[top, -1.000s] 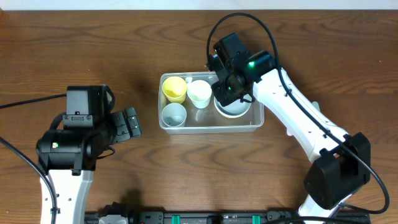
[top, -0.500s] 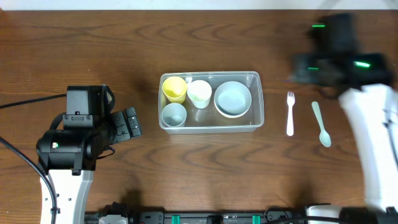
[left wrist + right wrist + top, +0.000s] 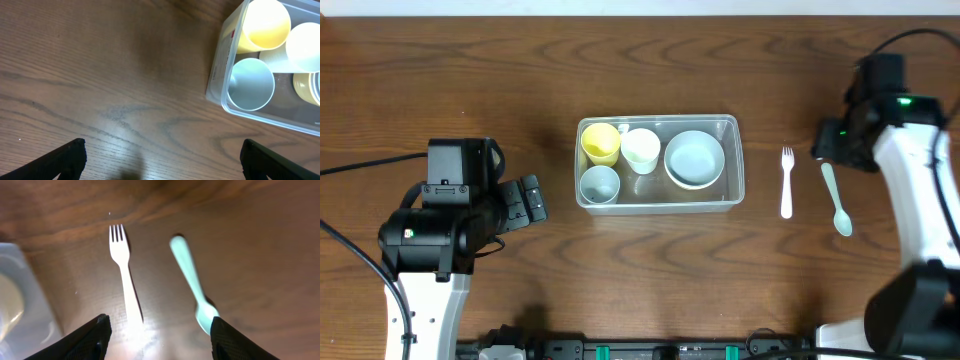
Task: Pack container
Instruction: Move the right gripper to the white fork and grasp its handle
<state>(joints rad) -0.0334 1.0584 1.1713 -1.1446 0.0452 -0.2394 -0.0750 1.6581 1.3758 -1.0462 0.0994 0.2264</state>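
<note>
Right hand (image 3: 159, 340) has swung off the container (image 3: 739, 160) — now hovering spread and empty over fork (image 3: 124, 275) and spoon (image 3: 192, 285); left hand (image 3: 162, 156) unmoved, released. Container's label (image 3: 218, 65) unreadable.

Open gap between container (image 3: 738, 160) and fork (image 3: 786, 183); spoon (image 3: 835, 200) just beside fork.

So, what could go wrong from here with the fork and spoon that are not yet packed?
1. The fork and spoon lie flat on the table, so the open right gripper may slip off them.
2. They lie close together; taking one may push the other.
3. The container already holds three cups and a bowl, so long cutlery may stick out.
</note>
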